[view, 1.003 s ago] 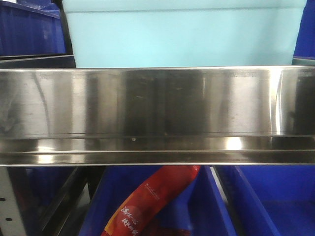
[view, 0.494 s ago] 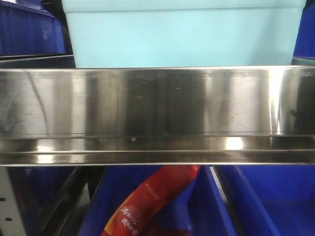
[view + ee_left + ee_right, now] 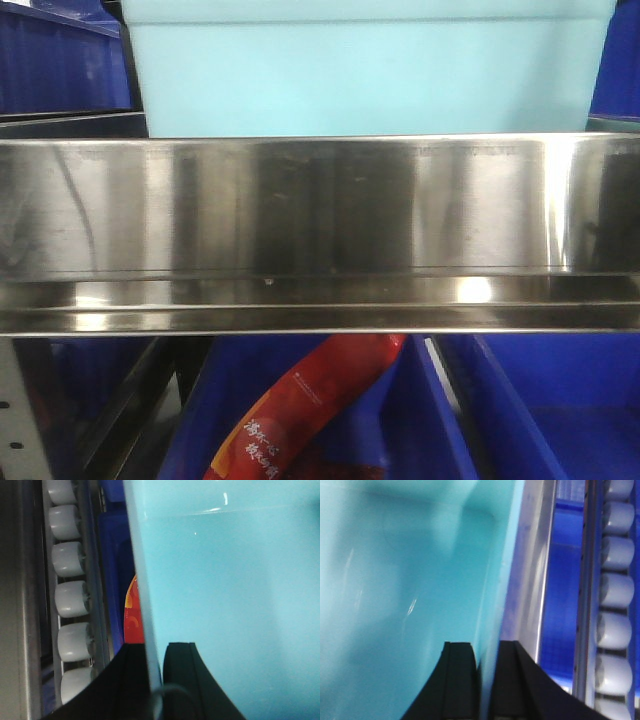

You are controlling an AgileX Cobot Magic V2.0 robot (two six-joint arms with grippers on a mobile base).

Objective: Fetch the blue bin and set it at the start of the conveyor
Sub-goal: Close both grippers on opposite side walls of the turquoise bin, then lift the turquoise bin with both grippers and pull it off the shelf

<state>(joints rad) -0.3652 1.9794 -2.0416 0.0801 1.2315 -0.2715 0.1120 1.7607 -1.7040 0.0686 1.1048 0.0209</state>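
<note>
The blue bin [image 3: 370,75] is a pale turquoise tub that fills the top of the front view, behind a steel shelf rail. In the left wrist view my left gripper [image 3: 156,647] is shut on the blue bin's [image 3: 225,580] thin side wall, one black finger inside and one outside. On the opposite wall of the blue bin [image 3: 410,580], my right gripper [image 3: 482,645] grips in the same way. Neither arm shows in the front view. The conveyor start is out of view.
The shiny steel shelf rail [image 3: 320,230] spans the front view below the bin. Dark blue ribbed bins [image 3: 540,400] and a red snack packet [image 3: 300,410] lie on the level beneath. Rows of grey rollers [image 3: 70,562] [image 3: 615,590] run beside each gripper.
In the front view the pale bin has shifted slightly to the left. The rail and the lower bins look the same.
</note>
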